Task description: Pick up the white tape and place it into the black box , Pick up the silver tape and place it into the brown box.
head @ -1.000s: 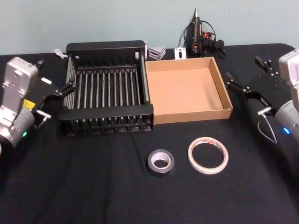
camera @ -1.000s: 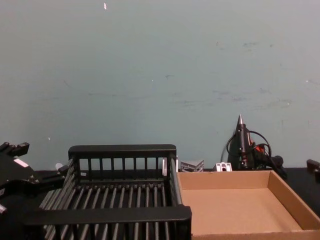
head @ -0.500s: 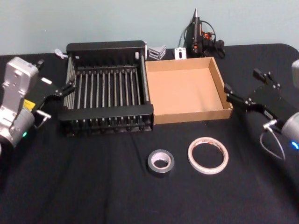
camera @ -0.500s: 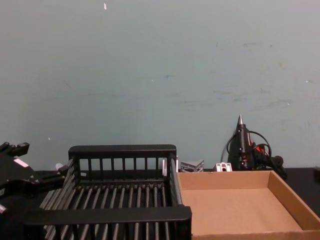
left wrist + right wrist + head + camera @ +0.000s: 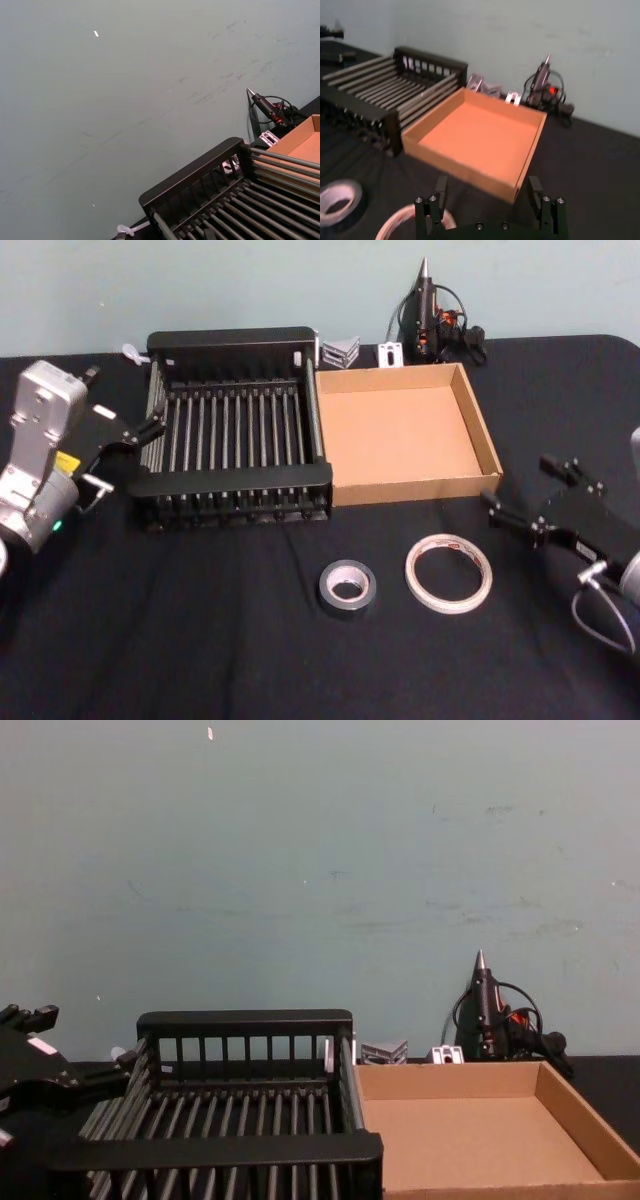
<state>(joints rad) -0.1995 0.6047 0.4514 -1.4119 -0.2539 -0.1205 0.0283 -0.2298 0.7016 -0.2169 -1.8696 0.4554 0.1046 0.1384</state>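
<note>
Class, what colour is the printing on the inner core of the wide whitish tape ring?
Red, on the white tape; the head view shows it best.

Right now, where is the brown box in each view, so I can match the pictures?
Head view: brown box upper centre-right, against the black box.
Left wrist view: a corner at the right edge.
Right wrist view: centre, beyond the right pincer.
Chest view: lower right.
Shared landmark: the glue gun behind it.

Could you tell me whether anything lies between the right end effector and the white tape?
Nothing visible does. The right end effector hangs open just right of the white tape, with only bare black table between them. The silver tape lies on the tape's far side.
</note>
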